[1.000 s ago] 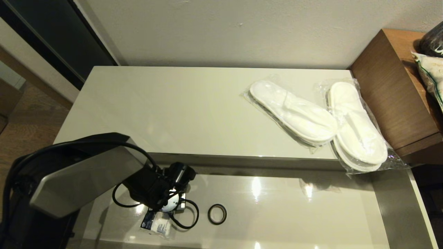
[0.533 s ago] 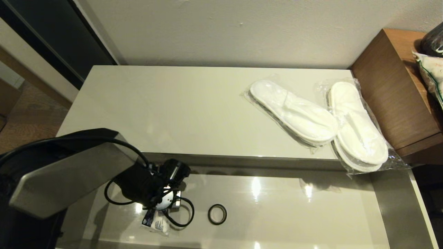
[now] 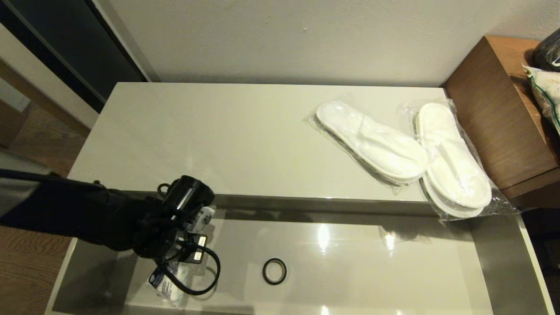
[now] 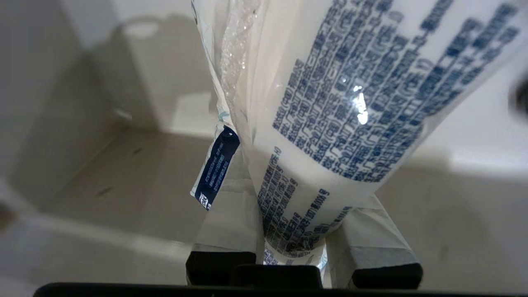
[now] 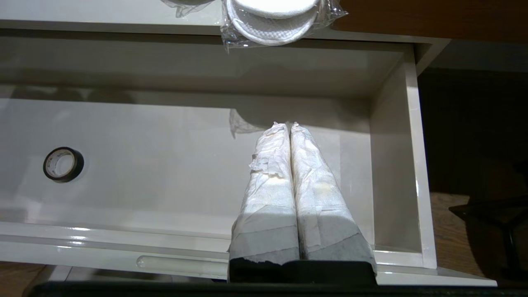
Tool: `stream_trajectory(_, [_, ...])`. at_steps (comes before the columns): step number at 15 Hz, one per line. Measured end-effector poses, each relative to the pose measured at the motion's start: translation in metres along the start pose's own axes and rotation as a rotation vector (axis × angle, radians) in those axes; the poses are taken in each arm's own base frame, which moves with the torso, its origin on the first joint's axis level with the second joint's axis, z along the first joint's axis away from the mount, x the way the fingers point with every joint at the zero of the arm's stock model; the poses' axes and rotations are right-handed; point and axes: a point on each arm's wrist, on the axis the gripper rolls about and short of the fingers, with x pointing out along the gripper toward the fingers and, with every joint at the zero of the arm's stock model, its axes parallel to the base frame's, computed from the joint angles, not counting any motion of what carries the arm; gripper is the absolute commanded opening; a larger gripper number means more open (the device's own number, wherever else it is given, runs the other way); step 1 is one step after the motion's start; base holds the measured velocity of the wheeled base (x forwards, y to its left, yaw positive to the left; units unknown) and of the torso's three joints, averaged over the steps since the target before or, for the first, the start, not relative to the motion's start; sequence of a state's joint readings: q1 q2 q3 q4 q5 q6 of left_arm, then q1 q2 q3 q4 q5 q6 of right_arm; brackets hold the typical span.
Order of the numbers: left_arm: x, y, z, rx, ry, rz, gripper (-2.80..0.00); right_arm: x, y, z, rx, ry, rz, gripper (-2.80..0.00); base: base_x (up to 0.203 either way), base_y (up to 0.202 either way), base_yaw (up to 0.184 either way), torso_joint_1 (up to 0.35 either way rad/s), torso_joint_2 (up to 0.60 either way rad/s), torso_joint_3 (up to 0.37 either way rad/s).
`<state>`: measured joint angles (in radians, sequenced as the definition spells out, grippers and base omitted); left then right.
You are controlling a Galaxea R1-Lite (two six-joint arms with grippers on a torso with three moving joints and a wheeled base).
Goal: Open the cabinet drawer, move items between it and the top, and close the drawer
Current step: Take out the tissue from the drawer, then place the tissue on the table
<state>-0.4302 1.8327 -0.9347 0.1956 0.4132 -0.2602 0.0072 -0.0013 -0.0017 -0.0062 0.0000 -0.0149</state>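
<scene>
The cabinet drawer [image 3: 372,271] stands pulled out below the top [image 3: 218,140]. My left gripper [image 4: 297,194] is shut on the flat white packet [image 4: 330,103] with blue-black print, held above the drawer floor near its left end. In the head view the packet [image 3: 165,284] hangs under the black wrist. Two bagged pairs of white slippers [image 3: 372,142] [image 3: 453,159] lie on the right of the top; the right pair overhangs the front edge. My right gripper [image 5: 290,126] hovers shut and empty, pointing toward the drawer's right part [image 5: 396,165].
A small black ring [image 3: 274,271] lies on the drawer floor, right of the packet; the right wrist view also shows the ring [image 5: 63,164]. A taller brown wooden desk [image 3: 494,118] adjoins the top on the right. A wall runs behind.
My left gripper shut on the packet, which lay on the drawer floor, and lifted it while shifting left. The arm's upper link dropped out of view. The right arm stayed still.
</scene>
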Motion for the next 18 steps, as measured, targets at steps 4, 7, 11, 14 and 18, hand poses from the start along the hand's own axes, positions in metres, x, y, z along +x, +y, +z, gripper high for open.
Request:
stream_trajectory(4, [-0.055,0.008,-0.009,0.098,-0.025,-0.049,-2.8,0.0,0.0,0.0,0.0,0.0,0.001,-2.8,0.0,0.0,0.0,0.0,0.0,0.0])
stream_trajectory(7, [-0.108,0.004,-0.018,0.201,-0.088,-0.127,-2.8,0.0,0.0,0.0,0.0,0.0,0.0,-2.8,0.0,0.0,0.0,0.0,0.0,0.0])
stream_trajectory(11, [-0.174,0.01,0.03,0.208,-0.277,-0.191,-2.8,0.0,0.0,0.0,0.0,0.0,0.0,-2.8,0.0,0.0,0.0,0.0,0.0,0.0])
stream_trajectory(14, [-0.177,0.002,0.1,0.181,-0.399,-0.163,-2.8,0.0,0.0,0.0,0.0,0.0,0.0,-2.8,0.0,0.0,0.0,0.0,0.0,0.0])
stream_trajectory(18, [-0.078,-0.02,0.168,0.225,-0.445,-0.011,0.0,0.0,0.0,0.0,0.0,0.0,-0.001,-2.8,0.0,0.0,0.0,0.0,0.0,0.0])
